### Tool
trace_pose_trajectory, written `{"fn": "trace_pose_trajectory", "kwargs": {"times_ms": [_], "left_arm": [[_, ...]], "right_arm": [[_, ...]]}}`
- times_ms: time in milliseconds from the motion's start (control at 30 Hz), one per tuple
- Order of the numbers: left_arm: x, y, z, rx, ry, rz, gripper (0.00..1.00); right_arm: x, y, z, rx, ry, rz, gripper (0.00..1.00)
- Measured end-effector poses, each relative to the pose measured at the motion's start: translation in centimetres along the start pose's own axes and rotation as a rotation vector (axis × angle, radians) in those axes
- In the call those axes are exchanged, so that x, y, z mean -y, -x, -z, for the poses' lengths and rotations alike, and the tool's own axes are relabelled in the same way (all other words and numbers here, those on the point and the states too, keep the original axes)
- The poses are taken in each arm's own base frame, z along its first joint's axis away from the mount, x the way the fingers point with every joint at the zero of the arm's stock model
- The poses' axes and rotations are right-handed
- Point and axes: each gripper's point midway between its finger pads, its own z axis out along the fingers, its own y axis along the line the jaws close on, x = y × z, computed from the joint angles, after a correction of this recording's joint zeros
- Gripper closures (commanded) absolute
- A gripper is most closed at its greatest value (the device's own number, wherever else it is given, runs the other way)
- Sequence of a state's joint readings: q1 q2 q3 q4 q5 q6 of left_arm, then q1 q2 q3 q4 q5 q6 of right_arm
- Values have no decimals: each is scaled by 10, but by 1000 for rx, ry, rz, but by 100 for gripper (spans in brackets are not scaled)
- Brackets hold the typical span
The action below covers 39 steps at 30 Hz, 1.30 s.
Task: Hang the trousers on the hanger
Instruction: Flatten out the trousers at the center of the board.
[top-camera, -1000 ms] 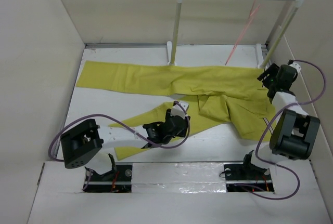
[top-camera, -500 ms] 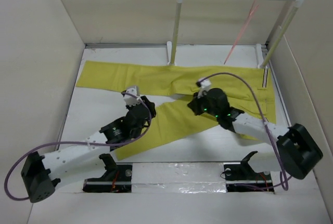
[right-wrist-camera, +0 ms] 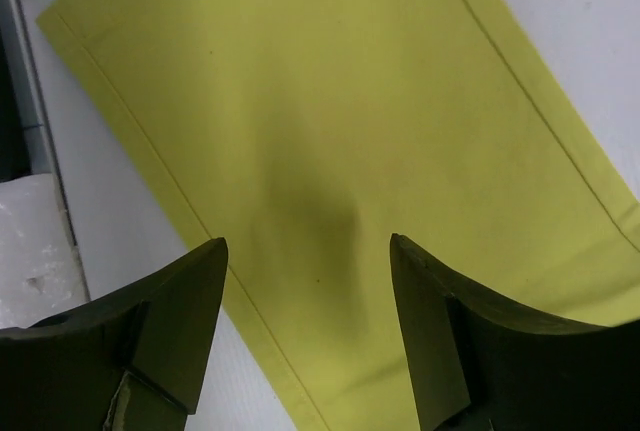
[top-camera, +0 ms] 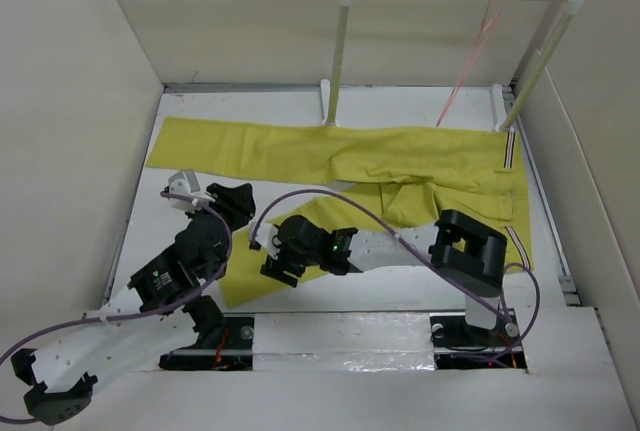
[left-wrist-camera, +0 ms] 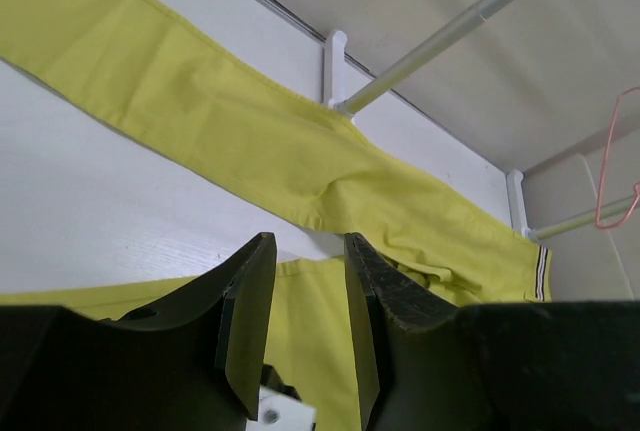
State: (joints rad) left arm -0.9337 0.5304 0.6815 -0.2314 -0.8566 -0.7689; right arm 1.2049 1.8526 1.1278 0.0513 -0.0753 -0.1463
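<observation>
One trousers [right-wrist-camera: 330,131] leg under right tool [right-wrist-camera: 305,251]

The left arm [top-camera: 150,286] stretches from the near-left corner toward the back, and the left gripper [left-wrist-camera: 308,243] looks across the tabletop with its jaws narrowly parted. The right arm [top-camera: 400,248] folds at the elbow and reaches leftward along the near edge, the right gripper [right-wrist-camera: 306,244] pointing down with its jaws spread wide.

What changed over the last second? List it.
The right gripper swung from the waistband end leftward across the trousers and now hovers open over the near leg's hem. The left gripper drew left, off the cloth, holding nothing. The trousers and the hanger stayed much as before.
</observation>
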Motion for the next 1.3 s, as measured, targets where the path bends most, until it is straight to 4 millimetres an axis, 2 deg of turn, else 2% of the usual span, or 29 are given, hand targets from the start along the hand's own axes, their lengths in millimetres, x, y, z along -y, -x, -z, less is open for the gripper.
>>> {"fn": "trace_pose_trajectory", "kwargs": {"times_ms": [200,300,433,467,533,567,600,733,900,1000,1067,1167,1300], "left_arm": [[-5,7,4,19,6,10,69],[-7,8,3,27,18,10,69],[-8,3,-1,22,36,0,69],[-8,1,-1,20,39,-3,69],[-8,0,-2,18,41,-5,69],[-9,1,-2,19,40,-4,69],[-9,1,-2,20,40,-3,69],[-12,-2,-2,20,45,-3,69],[-13,-3,-2,21,50,8,69],[-17,-11,-4,9,60,3,69],[-21,-23,-7,-10,72,-8,69],[-30,-50,-12,-68,93,-37,69],[-51,-98,-15,-184,142,-70,70]], "right_arm": [[-7,-16,-21,-114,-68,128,30],[-6,-11,-27,-123,-125,181,38],[-5,-6,-36,-125,-177,210,60],[-3,-4,-39,-122,-189,210,73],[3,0,-46,-117,-215,200,78],[8,3,-50,-109,-229,190,88],[13,4,-53,-104,-237,181,94],[50,15,-68,-57,-277,77,100],[108,26,-78,27,-305,-95,100],[146,33,-79,79,-331,-182,100],[164,40,-78,111,-336,-229,100],[182,55,-75,171,-314,-291,100],[195,58,-68,218,-288,-341,100]]}}
